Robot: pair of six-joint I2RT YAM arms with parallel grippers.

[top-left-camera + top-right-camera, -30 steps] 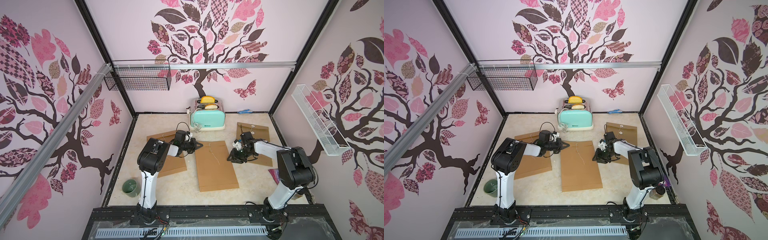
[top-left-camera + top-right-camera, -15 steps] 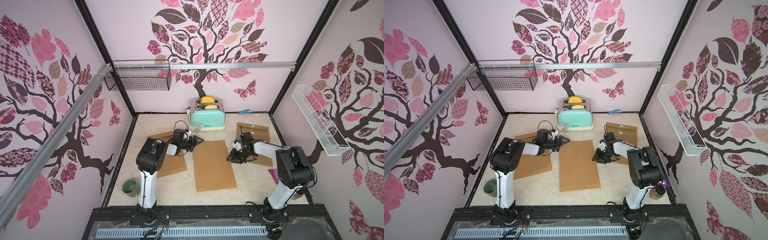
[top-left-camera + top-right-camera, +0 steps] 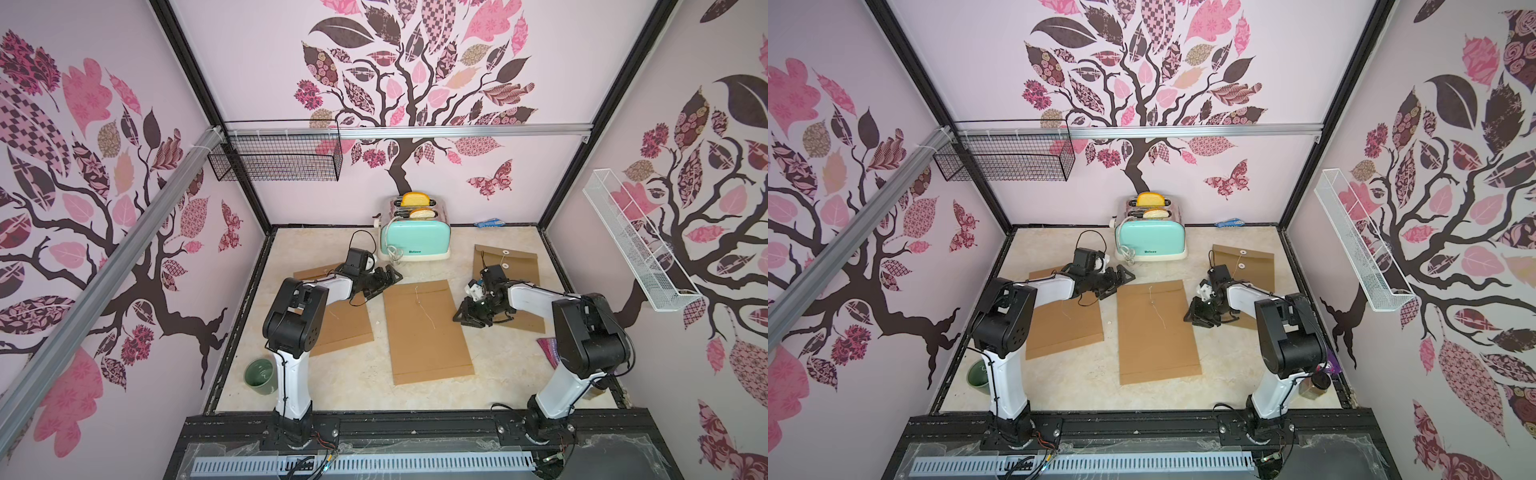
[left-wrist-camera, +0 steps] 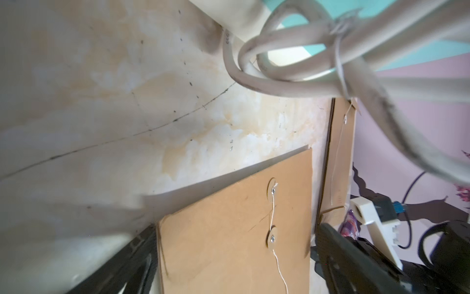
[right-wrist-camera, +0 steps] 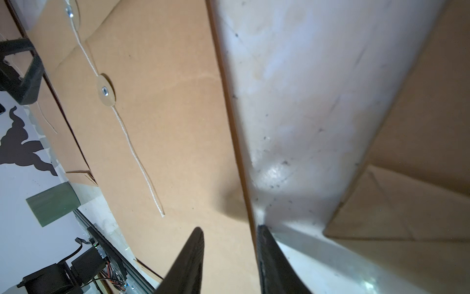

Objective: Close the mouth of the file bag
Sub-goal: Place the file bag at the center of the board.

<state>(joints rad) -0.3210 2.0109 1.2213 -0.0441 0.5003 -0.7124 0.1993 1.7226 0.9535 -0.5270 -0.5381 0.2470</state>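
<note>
Brown kraft-paper file bag [image 3: 424, 328] lies flat mid-table, between both arms. We judge it light, thin and floppy; best to pinch its loose white string [image 5: 132, 150]. Left gripper [image 3: 384, 280] is spread wide and empty. Right gripper [image 5: 230, 227] is part-open, astride the bag's edge.

- A robot test booth dressed as a home: tree-decal walls [image 3: 415, 104] on a black frame [image 3: 200, 83].
- Mint toaster [image 3: 415, 243] just beyond the left gripper [image 3: 384, 282].

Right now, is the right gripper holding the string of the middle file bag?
No: the string lies loose on the file bag, its free end apart from the open right gripper.
</note>
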